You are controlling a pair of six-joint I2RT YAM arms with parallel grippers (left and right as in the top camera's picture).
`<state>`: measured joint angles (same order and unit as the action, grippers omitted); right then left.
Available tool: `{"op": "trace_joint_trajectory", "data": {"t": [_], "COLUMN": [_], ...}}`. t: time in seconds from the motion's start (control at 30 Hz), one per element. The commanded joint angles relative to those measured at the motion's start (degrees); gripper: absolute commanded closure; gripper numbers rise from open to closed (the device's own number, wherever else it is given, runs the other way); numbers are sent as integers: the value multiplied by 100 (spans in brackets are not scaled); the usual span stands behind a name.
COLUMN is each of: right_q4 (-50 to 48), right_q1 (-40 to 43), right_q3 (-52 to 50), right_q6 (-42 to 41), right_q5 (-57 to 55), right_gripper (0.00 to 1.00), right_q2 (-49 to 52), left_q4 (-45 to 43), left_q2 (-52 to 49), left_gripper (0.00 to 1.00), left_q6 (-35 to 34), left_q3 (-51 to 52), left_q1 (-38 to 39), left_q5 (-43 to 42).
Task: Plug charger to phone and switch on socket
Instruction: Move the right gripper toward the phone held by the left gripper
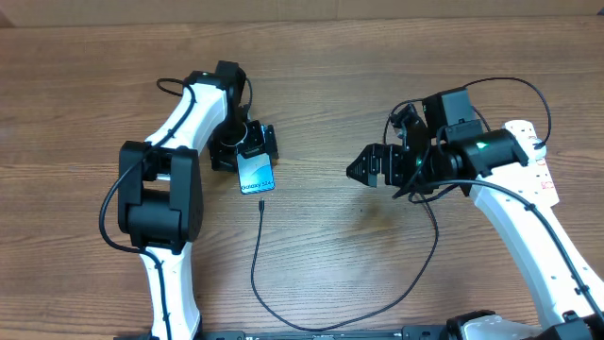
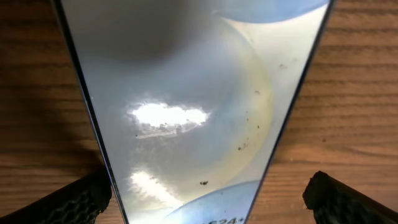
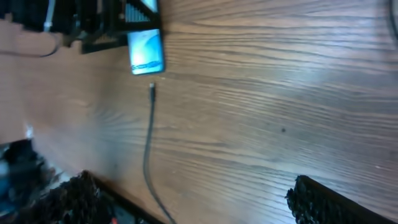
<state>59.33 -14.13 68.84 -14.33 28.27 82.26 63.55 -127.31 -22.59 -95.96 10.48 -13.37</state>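
The phone (image 1: 256, 174) lies flat on the wooden table, blue screen up. It fills the left wrist view (image 2: 186, 106) and shows small in the right wrist view (image 3: 147, 51). My left gripper (image 1: 244, 146) is open, low over the phone's far end, with a finger on each side (image 2: 208, 199). The charger's plug tip (image 1: 259, 202) lies just short of the phone's near end, apart from it (image 3: 152, 88). Its black cable (image 1: 257, 274) loops along the front edge to the right. My right gripper (image 1: 364, 170) is open and empty above bare table (image 3: 199, 205). The white socket (image 1: 540, 156) lies at the far right, partly under my right arm.
The black cable (image 1: 429, 255) curves up under the right arm's wrist. The arms' own black leads hang round the right wrist (image 1: 510, 90).
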Motion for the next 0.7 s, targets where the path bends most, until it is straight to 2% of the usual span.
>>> {"op": "trace_joint_trajectory", "data": {"t": [0.0,0.2,0.47,0.67], "right_q4": [-31,-68,-68,-66], "right_q1": [-39,-39,-39,-39], "right_q3": [-4,-20,-20,-22], "right_q6": [-267,-262,-264,-262], "right_q5": [-669,-682,-542,-468], "right_gripper": [0,0,0,0], "right_q2": [-9,7,7,7], "left_q4": [-13,-151,-109,66], "left_q2": [-282,-282,-282,-282], "left_gripper": [0,0,0,12], "left_q6": [-363,-612,-789,-754], "left_q3": [162,164,173,175], "left_q1": [125,334,424,424], "left_q5": [656,1165,1373,1338]}}
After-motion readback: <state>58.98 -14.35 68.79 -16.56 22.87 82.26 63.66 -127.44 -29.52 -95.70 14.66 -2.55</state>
